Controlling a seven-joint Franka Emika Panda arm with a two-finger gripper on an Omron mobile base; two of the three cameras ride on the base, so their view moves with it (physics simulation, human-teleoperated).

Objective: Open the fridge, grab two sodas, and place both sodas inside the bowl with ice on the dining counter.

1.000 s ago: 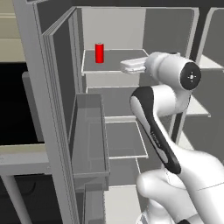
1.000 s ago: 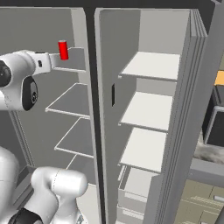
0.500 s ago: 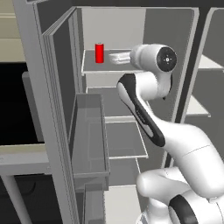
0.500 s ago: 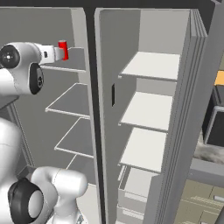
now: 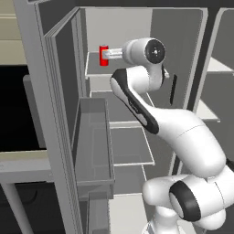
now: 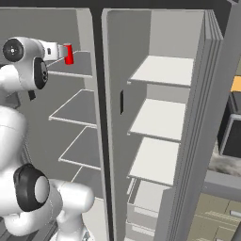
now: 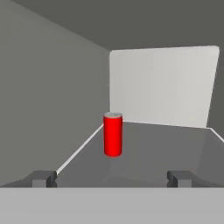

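Note:
The fridge [image 5: 183, 55] stands open, both doors swung wide. One red soda [image 5: 103, 55] stands upright on the top shelf [image 5: 93, 71], near the shelf's left edge. My gripper [image 5: 109, 54] is level with the can and just short of it, open, with nothing between its fingers. From the right base view the soda [image 6: 69, 53] sits right in front of the gripper [image 6: 61, 51]. Seen from the hand, the soda [image 7: 113, 134] is centred ahead of the gripper [image 7: 112, 178], and its fingertips [image 7: 43, 178] are spread wide. The bowl with ice and the dining counter are out of view.
The left door's deep bin [image 5: 93, 151] juts out below the top shelf, close to my arm. The right compartment has pale shelves [image 6: 157, 113]. Lower fridge shelves [image 6: 77, 106] are bare. A black oven front [image 5: 18, 109] sits left of the fridge.
My hand has swung left and forward along the top shelf, from beside the shelf's right end to just short of the red soda. The can has not moved.

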